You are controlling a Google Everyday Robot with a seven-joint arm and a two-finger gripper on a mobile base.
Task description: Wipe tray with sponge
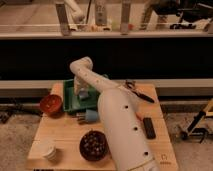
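Camera view, wooden table (60, 136), claw (82, 92) inside green tray (69, 106), speckled floor (15, 146)

You see the green rectangular tray (69, 101) with raised sides lying flat near the wooden table's (62, 134) far-left corner. The small light-blue sponge (84, 94) sits on its floor towards the left wall. The gripper (80, 91) is right over it, inside the tray.

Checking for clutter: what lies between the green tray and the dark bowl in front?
In the camera view, a light-blue cup-shaped object lies between the tray and the dark bowl. The gripper is down inside the tray.
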